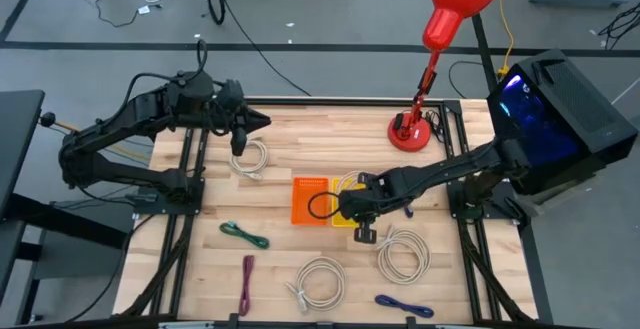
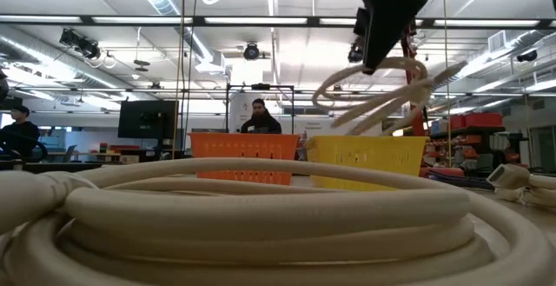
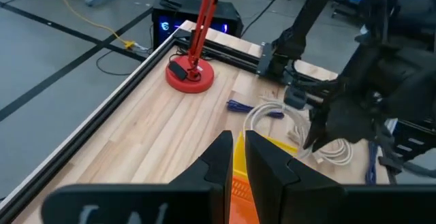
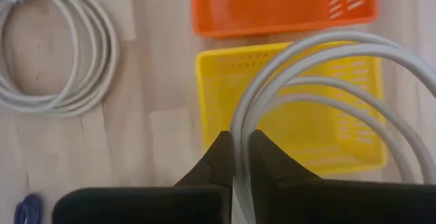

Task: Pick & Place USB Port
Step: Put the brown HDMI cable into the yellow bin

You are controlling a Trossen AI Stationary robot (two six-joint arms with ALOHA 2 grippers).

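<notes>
- Right now the right gripper [image 4: 234, 157] is clamped on a coiled white cable [image 4: 320, 81], its two fingers pinching the loops above the yellow basket [image 4: 225, 81].
- Seen from above, that gripper [image 1: 352, 207] sits over the middle of the table [image 1: 300, 129], at the near edge of the yellow basket [image 1: 345, 219], which touches the orange basket [image 1: 305, 194] on its left side.
- From table height, the held cable [image 2: 382, 86] hangs clear above the yellow basket [image 2: 365, 160], loops tilted, with the orange basket [image 2: 243, 156] beside it.
- Meanwhile the left gripper [image 1: 240, 134] waits near the table's far left edge, above another white coil [image 1: 250, 159]; its fingers [image 3: 272, 169] stand close together with only a thin gap, holding nothing.
- More cables lie on the wood: a white coil [image 1: 403, 254] just right of the baskets, a white coil [image 1: 320, 281] near the front, a green cable [image 1: 245, 234], a purple cable [image 1: 246, 284] and a blue cable [image 1: 405, 306].
- A red desk lamp [image 1: 430, 59] stands at the far right of the table.
- A person [image 2: 259, 119] sits in the room behind.
</notes>
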